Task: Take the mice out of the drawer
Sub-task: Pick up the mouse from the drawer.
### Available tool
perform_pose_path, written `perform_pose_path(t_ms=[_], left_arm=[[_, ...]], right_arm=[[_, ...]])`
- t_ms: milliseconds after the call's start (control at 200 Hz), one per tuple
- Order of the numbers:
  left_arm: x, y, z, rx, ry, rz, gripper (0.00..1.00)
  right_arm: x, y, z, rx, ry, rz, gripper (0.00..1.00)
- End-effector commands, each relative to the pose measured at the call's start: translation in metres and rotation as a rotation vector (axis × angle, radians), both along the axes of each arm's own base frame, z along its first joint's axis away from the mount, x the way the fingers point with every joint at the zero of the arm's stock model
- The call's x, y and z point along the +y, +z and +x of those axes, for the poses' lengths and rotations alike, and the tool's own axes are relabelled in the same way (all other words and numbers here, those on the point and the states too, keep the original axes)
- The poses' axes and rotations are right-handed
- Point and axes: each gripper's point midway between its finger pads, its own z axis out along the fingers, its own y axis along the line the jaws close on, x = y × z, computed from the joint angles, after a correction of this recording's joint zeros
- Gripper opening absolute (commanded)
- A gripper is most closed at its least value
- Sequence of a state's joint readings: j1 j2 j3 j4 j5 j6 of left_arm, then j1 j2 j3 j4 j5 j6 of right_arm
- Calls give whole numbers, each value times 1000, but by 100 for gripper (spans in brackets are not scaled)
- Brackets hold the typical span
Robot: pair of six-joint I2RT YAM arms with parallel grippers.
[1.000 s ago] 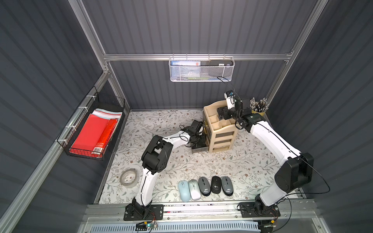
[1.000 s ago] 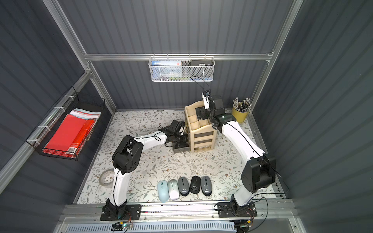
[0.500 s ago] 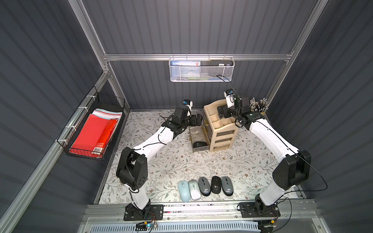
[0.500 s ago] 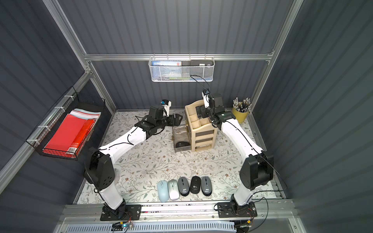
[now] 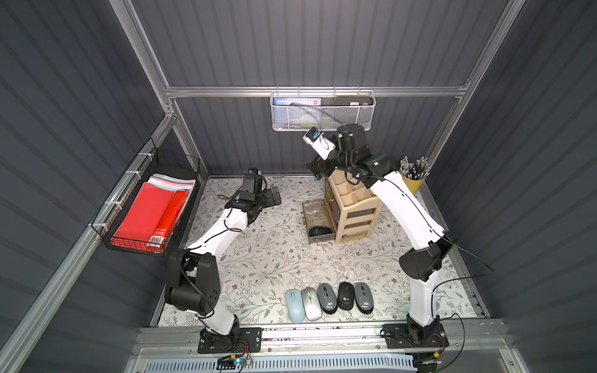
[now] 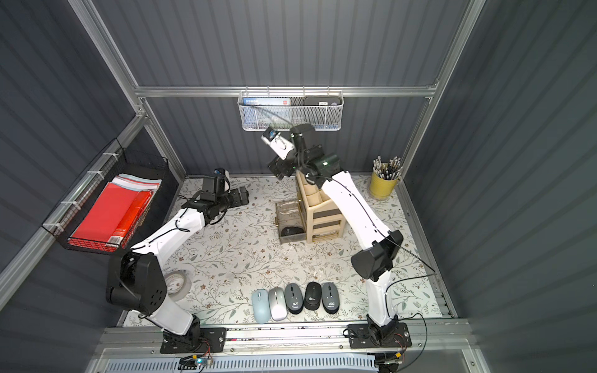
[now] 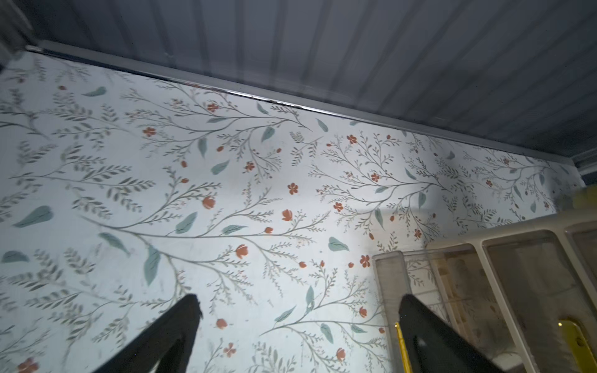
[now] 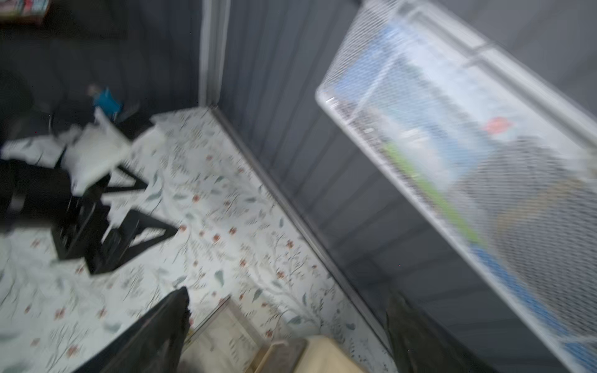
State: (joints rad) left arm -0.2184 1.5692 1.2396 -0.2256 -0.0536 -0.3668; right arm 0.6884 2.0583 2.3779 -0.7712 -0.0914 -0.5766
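A row of 5 mice (image 5: 327, 298) lies at the near edge of the floral mat (image 5: 258, 258); 1 black mouse (image 5: 319, 231) sits in the open clear drawer (image 5: 315, 208). The left gripper (image 7: 297, 306), spread and empty, hovers left of the drawer; the right gripper (image 8: 287, 300), spread and empty, is raised over the beige organizer (image 5: 355, 211)

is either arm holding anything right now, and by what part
Nothing is held. The left gripper and the right gripper both have their jaws open and empty; a black oval mouse lies untouched in the clear pulled-out drawer.
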Motion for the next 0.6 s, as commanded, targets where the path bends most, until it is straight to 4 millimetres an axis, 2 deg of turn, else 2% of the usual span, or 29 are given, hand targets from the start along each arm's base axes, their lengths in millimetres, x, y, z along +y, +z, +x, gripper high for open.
perform_pose_path(t_ms=[0,85,140,335,410,595], left_arm=[[33,26,-15,-60,77,-17,99],[59,22,-18,-66,144,-30,99],[67,19,-21,-66,156,-37,99],[65,5,-24,-54,140,-53,99],[65,-1,-25,-42,138,-52,99],[64,1,-26,-49,133,-57,99]], right_arm=[[1,-104,-40,194,153,-332,99],[0,-128,-47,239,178,-392,99],[-5,-144,-46,248,173,-441,98],[-24,-203,-36,264,124,-611,96],[-28,-218,-35,284,120,-647,95],[-37,-253,-39,323,131,-716,95]])
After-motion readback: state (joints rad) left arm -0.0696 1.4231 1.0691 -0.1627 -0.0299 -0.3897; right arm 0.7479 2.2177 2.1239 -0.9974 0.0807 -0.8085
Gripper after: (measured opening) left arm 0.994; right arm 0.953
